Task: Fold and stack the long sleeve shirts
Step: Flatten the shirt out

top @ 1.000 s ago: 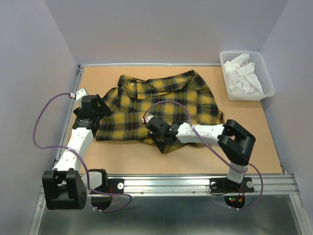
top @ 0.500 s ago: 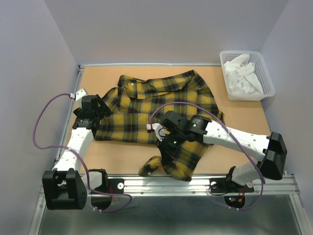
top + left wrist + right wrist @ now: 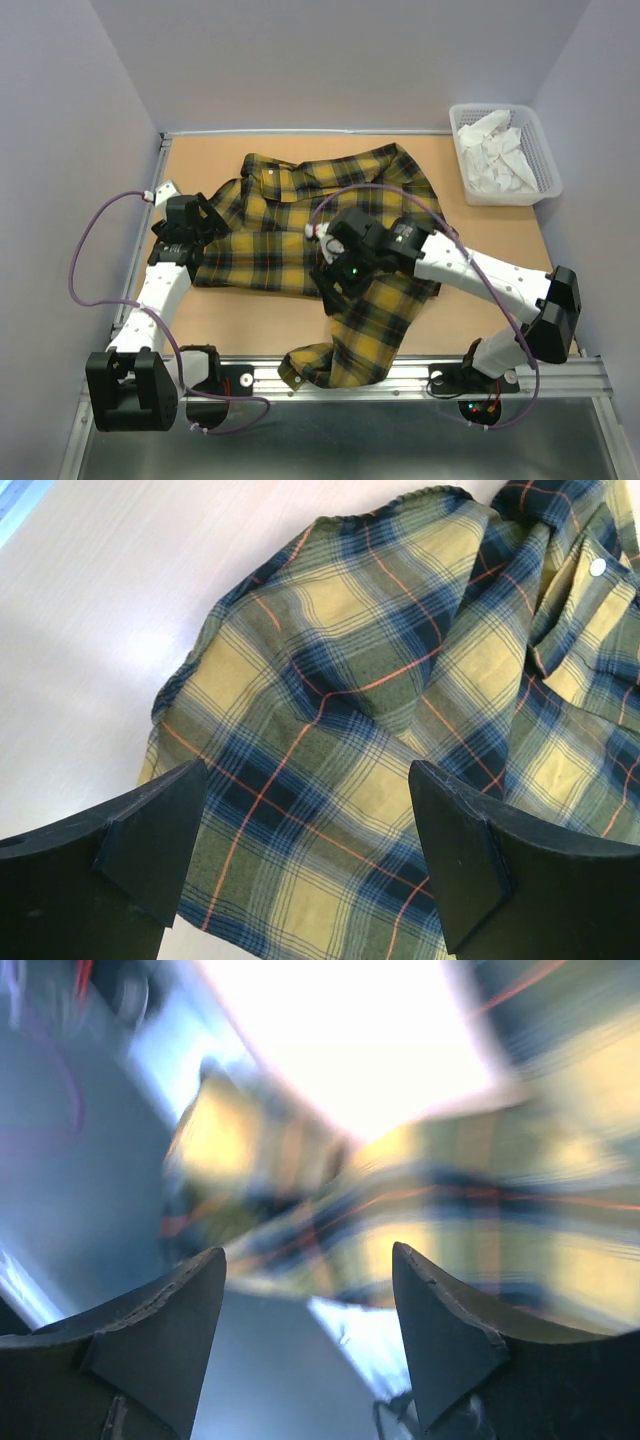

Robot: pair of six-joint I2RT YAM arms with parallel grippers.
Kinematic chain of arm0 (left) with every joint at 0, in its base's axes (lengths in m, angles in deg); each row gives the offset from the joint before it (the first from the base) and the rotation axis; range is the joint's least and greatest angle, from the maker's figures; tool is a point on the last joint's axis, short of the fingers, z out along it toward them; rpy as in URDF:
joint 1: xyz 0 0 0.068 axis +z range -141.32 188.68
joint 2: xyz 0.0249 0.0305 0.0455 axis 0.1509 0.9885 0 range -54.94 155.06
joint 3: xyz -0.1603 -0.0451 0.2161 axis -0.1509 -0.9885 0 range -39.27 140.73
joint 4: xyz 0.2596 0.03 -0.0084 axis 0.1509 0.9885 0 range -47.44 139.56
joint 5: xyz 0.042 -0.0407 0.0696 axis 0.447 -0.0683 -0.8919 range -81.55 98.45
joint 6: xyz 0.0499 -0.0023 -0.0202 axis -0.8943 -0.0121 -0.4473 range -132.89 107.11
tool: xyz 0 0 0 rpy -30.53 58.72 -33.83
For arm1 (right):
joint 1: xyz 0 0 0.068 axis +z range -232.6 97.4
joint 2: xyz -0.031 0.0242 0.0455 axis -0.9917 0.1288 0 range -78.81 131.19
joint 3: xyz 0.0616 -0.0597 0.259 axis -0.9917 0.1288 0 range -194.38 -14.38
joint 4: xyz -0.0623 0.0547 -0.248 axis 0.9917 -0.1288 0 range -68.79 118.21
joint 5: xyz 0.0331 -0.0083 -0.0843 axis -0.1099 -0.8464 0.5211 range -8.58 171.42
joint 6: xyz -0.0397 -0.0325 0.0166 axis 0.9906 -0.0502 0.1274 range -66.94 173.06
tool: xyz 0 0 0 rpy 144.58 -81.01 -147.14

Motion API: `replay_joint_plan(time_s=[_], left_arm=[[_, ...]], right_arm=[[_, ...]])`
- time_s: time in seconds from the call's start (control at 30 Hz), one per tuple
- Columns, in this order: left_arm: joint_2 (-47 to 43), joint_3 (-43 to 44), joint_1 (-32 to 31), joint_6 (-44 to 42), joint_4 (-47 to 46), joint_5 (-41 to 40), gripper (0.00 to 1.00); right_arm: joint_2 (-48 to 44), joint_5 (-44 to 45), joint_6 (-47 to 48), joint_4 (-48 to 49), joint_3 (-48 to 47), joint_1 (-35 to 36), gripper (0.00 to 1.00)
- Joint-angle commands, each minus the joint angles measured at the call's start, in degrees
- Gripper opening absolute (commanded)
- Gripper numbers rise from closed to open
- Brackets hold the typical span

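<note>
Yellow-and-dark plaid cloth fills the middle of the brown table (image 3: 200,160). A long sleeve shirt (image 3: 290,215) lies spread there with its collar toward the right side. One length of it trails to the near edge and ends bunched on the metal rail (image 3: 560,372) between the two arm bases.

The left claw (image 3: 190,222) hangs over the shirt's left border with its jaws released and wide. Nothing sits between them but the plaid below (a small white button (image 3: 597,567) shows near the wrist view's upper right corner).

The right claw (image 3: 335,288) is poised above the trailing length. Its fingers (image 3: 160,1310) stand apart and grasp nothing, though its own view is badly blurred.

A white basket (image 3: 545,150) of crumpled white cloths (image 3: 495,150) stands at the far right corner, well apart from the shirt.
</note>
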Motion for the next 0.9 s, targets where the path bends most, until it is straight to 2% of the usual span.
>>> replay_joint_plan(time_s=[0.0,0.13,0.27,0.33,0.43,0.53,0.63,0.87], left_arm=[[-1.4,-0.7,-0.3,-0.5,-1.7,2.5,0.94],[0.1,-0.4,-0.9,0.0,-0.6,6.7,0.94],[2.5,-0.8,-2.3,3.3,2.3,7.7,0.94],[3.5,-2.4,-3.1,6.9,3.9,8.6,0.94],[4.5,-5.8,-3.4,10.6,5.5,10.4,0.94],[4.9,-8.8,-3.5,15.9,8.9,11.3,0.93],[2.5,-11.0,-3.6,20.3,12.9,11.6,0.91],[-9.5,-9.3,-3.5,31.7,26.9,4.6,0.86]], right_arm=[[0.4,22.2,-2.8,1.2,-7.5,-12.3,0.73],[1.6,28.2,-2.6,6.5,-8.5,-24.3,0.76],[5.5,25.0,-2.8,9.4,-8.5,-30.8,0.76],[7.8,25.0,-3.0,9.7,-8.7,-31.5,0.76],[9.1,22.8,-3.9,10.8,-7.5,-31.6,0.76],[8.8,15.3,-4.3,14.2,-4.5,-31.5,0.76],[7.4,13.1,-2.0,17.7,-1.1,-29.8,0.75],[7.1,11.7,5.7,22.1,0.2,-18.6,0.75]])
